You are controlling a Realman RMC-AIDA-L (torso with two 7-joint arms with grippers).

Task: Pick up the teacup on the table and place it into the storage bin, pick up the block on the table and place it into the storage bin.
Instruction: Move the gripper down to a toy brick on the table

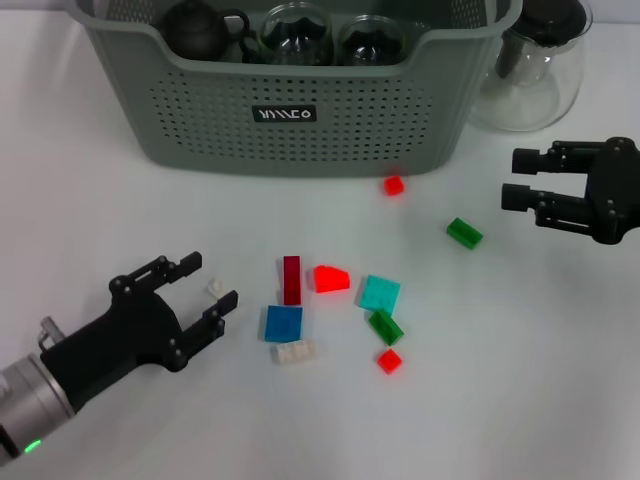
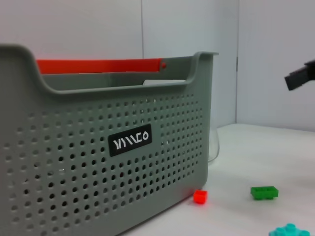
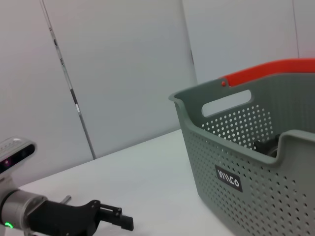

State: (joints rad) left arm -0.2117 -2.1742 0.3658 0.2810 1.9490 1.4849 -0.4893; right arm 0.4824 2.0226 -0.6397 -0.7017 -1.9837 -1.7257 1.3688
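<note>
glass pitcher (image 1: pixel 530 70) | dark lid, upright | white table (image 1: pixel 120 200)

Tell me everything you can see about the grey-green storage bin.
The storage bin is a large grey-green plastic basket standing upright at the far side of the white table. Rows of small holes cover its sides, and a dark logo plate with white lettering sits on the near wall. It has cut-out grips and a red handle. Inside are a dark teapot and glassware. No gripper touches it.

Blocks (image 1: pixel 300 305) before storage bin (image 1: pixel 200 120)
</note>
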